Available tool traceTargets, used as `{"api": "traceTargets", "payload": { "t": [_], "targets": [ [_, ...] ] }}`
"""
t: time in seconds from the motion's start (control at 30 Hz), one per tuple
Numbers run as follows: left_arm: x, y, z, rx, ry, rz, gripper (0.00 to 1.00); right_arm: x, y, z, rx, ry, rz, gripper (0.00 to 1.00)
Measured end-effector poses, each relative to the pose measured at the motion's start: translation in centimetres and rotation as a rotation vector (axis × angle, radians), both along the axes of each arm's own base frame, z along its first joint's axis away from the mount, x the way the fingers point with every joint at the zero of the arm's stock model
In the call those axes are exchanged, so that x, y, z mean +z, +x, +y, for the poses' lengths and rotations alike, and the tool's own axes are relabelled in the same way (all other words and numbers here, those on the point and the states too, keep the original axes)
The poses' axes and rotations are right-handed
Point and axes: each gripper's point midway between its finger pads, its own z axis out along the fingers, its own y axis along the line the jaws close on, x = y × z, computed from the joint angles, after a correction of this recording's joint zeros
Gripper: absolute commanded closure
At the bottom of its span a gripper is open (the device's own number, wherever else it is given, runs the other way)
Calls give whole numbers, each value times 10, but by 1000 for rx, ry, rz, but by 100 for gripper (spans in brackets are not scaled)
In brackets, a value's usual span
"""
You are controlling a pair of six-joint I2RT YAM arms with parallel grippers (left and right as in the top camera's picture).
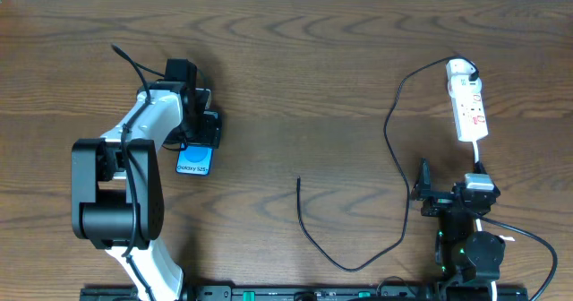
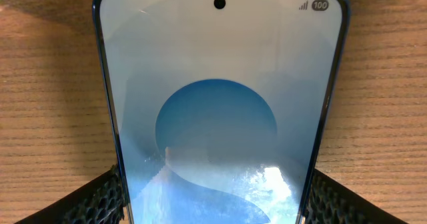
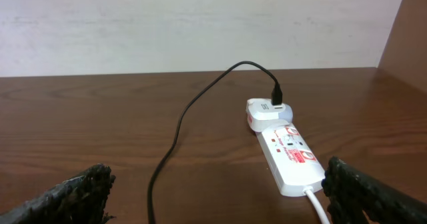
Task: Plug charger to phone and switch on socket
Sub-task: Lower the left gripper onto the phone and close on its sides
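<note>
At the left of the desk [image 1: 295, 68], our left claw [image 2: 215, 184] is closing on the phone [image 1: 194, 162], a finger against each long edge, the blue screen facing up. In the middle the cable [image 1: 387, 131] lies loose, its free tip well apart from the phone and its other end plugged into a white adapter [image 1: 459, 68] at the socket's [image 1: 467, 104] far end. At the right, our right claw [image 3: 217, 174] is spread wide and empty, near the socket's cord end.

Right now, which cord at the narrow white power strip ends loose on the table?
The thin black cable, its tip free mid-table; the thicker white cord leaves the power strip's opposite end.
</note>
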Motion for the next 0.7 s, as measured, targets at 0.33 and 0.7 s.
{"api": "traceTargets", "payload": {
  "t": [0.33, 0.7],
  "targets": [
    [0, 0, 0, -1, 0, 0, 23, 0, 0, 0, 0, 0, 0, 1],
    [0, 0, 0, -1, 0, -1, 29, 0, 0, 0, 0, 0, 0, 1]
  ]
}}
